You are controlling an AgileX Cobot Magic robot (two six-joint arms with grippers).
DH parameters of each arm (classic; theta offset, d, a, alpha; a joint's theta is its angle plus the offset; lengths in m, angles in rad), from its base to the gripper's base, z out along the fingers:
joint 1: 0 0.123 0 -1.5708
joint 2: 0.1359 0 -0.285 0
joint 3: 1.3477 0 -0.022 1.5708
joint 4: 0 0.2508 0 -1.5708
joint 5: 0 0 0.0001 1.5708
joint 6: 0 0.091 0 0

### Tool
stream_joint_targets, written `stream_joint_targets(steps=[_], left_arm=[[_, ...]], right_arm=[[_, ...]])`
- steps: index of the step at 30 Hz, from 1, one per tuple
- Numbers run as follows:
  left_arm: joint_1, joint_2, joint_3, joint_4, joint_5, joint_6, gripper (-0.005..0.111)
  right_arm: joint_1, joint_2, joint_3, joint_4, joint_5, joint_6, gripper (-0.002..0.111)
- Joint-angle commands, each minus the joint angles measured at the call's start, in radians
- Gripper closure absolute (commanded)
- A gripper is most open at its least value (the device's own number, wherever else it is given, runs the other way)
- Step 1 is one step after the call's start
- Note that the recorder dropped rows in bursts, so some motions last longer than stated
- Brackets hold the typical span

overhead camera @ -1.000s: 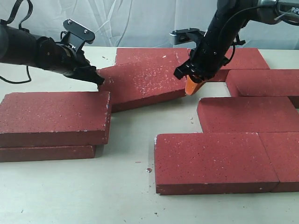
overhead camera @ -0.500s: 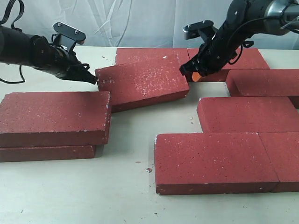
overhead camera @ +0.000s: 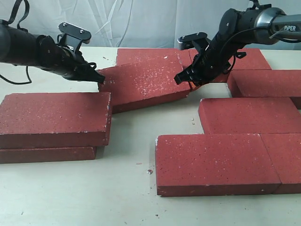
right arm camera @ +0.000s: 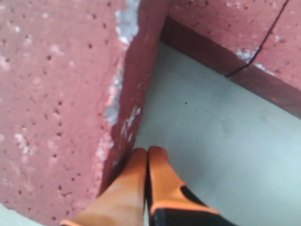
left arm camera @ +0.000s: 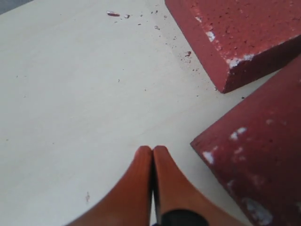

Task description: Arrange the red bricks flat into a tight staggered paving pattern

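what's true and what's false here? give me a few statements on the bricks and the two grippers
1. The left gripper and the right gripper are both shut and hold nothing. True.
2. The middle brick lies square with the rest. False: it sits skewed to them.
3. At left, a top brick lies on a lower brick. True.
4. The right gripper rests on the top brick. False: it is at the middle brick's right end.
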Motion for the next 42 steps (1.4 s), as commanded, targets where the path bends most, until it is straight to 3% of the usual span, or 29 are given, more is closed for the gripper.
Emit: stream_joint_targets(steps=[1, 21, 33, 42], left_arm=[[-0.021, 0.039, -0.034, -0.012, 0.002, -0.001, 0.107], [-0.057, 0.009, -0.044, 0.026, 0.065, 0.005, 0.107], [-0.057, 0.015, -0.044, 0.026, 0.055, 0.007, 0.107], [-0.052, 0.013, -0.044, 0.121, 0.062, 0.007, 0.107]], right_arm=[[0.001, -0.002, 0.005, 0.004, 0.006, -0.003, 0.109], [0.034, -0.068, 0.005, 0.075, 0.18, -0.06, 0.109], [0.034, -0.071, 0.005, -0.198, 0.206, 0.051, 0.109], [0.032, -0.112, 0.007, -0.236, 0.272, 0.08, 0.109]])
